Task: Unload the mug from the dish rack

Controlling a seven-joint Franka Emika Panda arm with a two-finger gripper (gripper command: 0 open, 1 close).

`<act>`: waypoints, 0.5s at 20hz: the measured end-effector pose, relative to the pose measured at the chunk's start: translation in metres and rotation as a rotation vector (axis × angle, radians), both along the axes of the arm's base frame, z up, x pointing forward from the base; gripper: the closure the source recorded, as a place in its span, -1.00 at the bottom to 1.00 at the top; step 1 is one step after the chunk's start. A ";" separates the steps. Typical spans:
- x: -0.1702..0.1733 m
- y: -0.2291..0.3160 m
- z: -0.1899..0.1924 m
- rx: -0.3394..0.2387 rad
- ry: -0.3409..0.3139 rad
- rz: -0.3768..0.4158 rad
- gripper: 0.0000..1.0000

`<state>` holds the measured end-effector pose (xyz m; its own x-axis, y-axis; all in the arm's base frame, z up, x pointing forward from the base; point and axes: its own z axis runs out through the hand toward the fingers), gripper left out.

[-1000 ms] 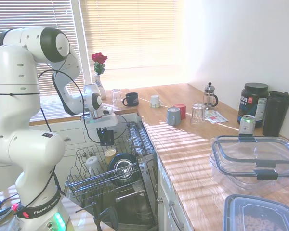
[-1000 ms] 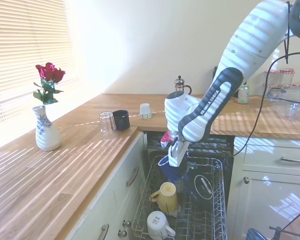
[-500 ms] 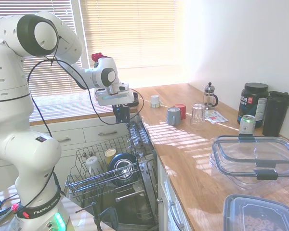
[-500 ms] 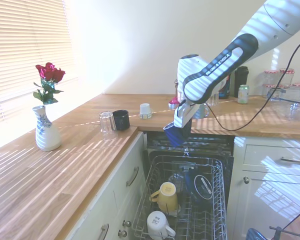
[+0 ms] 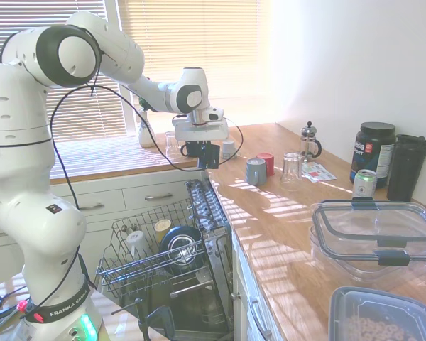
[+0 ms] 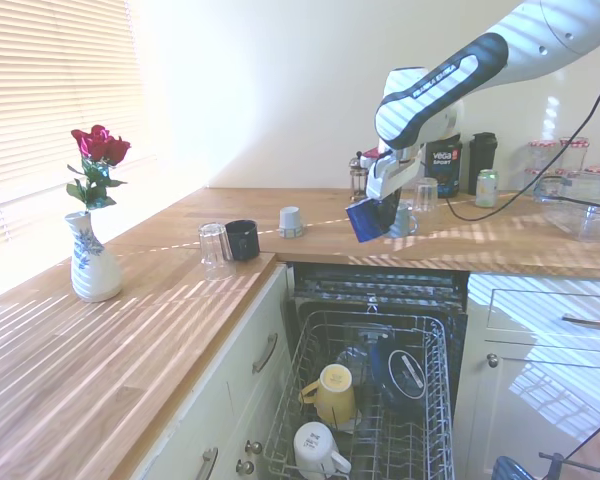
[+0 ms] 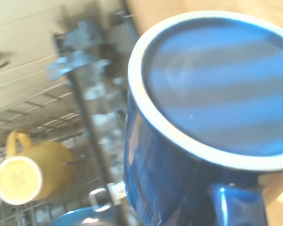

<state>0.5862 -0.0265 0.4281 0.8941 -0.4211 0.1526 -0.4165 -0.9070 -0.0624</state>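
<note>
Blue glossy mug (image 6: 367, 217) hangs clamped in the jaws above the countertop (image 6: 480, 245), clear of the dish rack (image 6: 420, 420).

The wrist view is pretty soft: the yellow cup (image 7: 26, 167) and the dish rack (image 7: 61, 117) wires behind it are smeared, and the mug (image 7: 198, 122) gets chopped off at the right and bottom edges, handle included. In the first exterior view the mug (image 5: 209, 155) is just a dark blob under the gripper (image 5: 203, 151), so the fingers can't be made out.
</note>
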 end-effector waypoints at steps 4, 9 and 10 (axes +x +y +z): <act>0.020 -0.020 -0.019 0.012 0.025 -0.011 1.00; 0.028 -0.030 -0.037 0.009 0.048 -0.012 1.00; 0.029 -0.030 -0.038 0.009 0.049 -0.010 1.00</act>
